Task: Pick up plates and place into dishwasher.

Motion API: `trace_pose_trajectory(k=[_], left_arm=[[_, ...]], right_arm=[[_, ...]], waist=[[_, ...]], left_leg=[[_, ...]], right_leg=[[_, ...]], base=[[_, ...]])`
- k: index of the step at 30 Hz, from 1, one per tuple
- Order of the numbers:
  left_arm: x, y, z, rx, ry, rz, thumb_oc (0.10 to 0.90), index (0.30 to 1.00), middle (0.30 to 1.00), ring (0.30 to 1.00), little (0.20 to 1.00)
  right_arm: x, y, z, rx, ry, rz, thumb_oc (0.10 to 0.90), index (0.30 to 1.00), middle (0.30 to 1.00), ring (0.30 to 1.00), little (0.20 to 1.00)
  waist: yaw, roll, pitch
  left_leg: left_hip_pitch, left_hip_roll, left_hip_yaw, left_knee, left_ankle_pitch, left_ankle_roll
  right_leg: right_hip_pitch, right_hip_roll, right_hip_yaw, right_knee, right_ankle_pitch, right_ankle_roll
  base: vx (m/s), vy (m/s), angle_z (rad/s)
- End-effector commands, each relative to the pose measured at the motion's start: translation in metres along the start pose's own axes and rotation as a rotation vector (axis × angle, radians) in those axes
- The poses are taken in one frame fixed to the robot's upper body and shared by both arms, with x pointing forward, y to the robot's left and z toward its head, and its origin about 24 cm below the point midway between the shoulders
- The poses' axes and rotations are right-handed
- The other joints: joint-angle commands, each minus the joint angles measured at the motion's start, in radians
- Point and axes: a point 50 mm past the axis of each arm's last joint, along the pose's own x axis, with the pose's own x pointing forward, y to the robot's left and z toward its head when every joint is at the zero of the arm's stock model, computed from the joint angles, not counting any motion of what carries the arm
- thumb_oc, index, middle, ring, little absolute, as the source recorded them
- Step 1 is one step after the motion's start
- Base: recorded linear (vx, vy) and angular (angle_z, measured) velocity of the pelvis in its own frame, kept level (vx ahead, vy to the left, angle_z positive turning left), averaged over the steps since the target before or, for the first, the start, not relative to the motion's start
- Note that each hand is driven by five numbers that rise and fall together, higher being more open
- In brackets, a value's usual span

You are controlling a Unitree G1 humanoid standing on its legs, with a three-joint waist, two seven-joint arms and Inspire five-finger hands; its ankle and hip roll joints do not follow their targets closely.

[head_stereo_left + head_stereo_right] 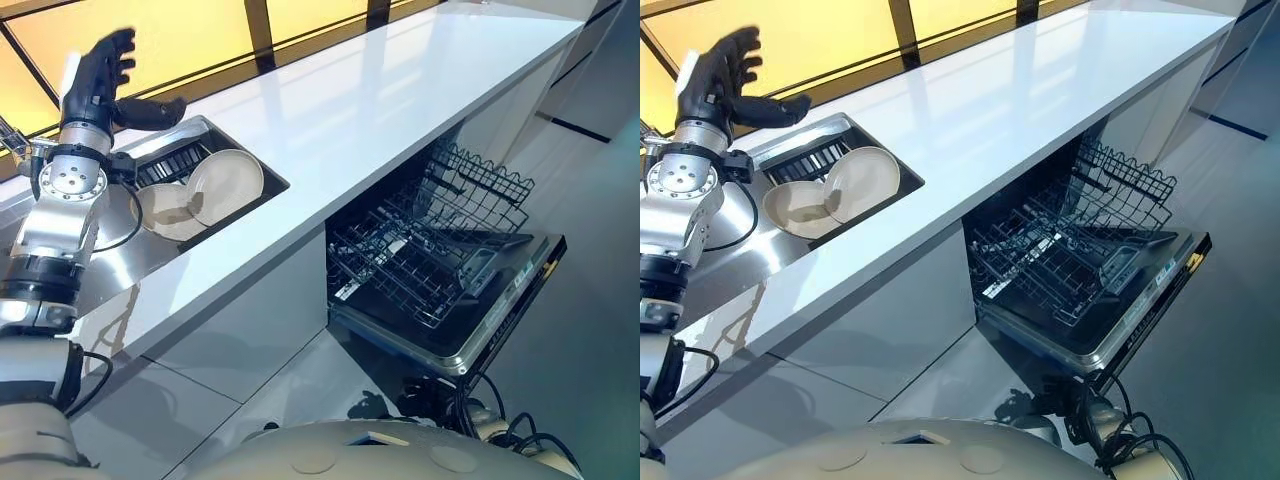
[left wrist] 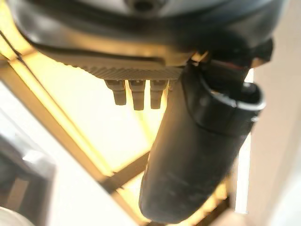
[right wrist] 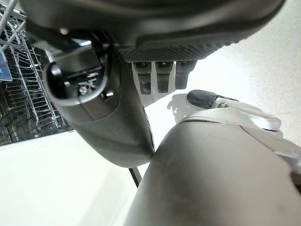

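Observation:
Two cream plates lie in the steel sink (image 1: 262, 172) at the counter's left end. One plate (image 1: 228, 185) leans on edge against the other plate (image 1: 168, 212). My left hand (image 1: 105, 72) is raised above the sink's far left corner, open, with its fingers spread and its thumb (image 2: 188, 165) pointing out; it holds nothing. The dishwasher (image 1: 440, 255) stands open under the counter, its door (image 1: 505, 300) folded down and its wire racks pulled out. My right hand (image 3: 108, 122) hangs low beside the dishwasher rack (image 3: 23, 75), fingers relaxed and empty.
A long white countertop (image 1: 400, 90) runs from the sink to the far right. A black ribbed drainer (image 1: 175, 160) sits at the back of the sink. Yellow-lit window panes with dark frames (image 1: 258, 30) line the counter's far side. Grey floor tiles (image 1: 590, 330) surround the dishwasher door.

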Motion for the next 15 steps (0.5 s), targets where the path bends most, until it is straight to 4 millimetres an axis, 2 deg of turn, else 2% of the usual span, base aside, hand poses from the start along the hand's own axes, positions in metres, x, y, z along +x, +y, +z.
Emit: trace_pose_trajectory(k=[1,5,15], left_arm=[[0.023,0.054,0.083,0.001,-0.233,0.164,0.800,0.900,0.900,0.900,0.900],[0.030,0.051,0.086,-0.048,-0.179,0.155,0.800,0.900,0.900,0.900,0.900],[0.039,0.037,0.079,0.045,-0.060,0.098,0.800,0.900,0.900,0.900,0.900]], right_arm=[[-0.006,-0.024,-0.012,-0.053,0.049,-0.049,0.800,0.900,0.900,0.900,0.900],[-0.007,-0.026,-0.013,-0.054,0.047,-0.054,0.800,0.900,0.900,0.900,0.900],[-0.009,-0.029,-0.019,-0.082,0.056,-0.070,0.800,0.900,0.900,0.900,0.900]], waist=[[-0.033,0.035,-0.005],[-0.054,0.036,0.003],[-0.087,0.021,0.035]], left_leg=[[-0.013,-0.126,0.031,0.020,-0.099,0.128],[-0.008,-0.132,0.043,0.023,-0.108,0.133],[-0.018,-0.151,0.078,0.047,-0.137,0.160]], right_leg=[[-0.055,0.092,0.018,0.087,-0.063,-0.029],[-0.069,0.089,0.035,0.104,-0.064,-0.021],[-0.116,0.074,0.075,0.158,-0.066,0.006]], base=[[0.10,0.094,-0.04],[0.11,0.102,-0.09],[0.08,0.093,-0.08]])
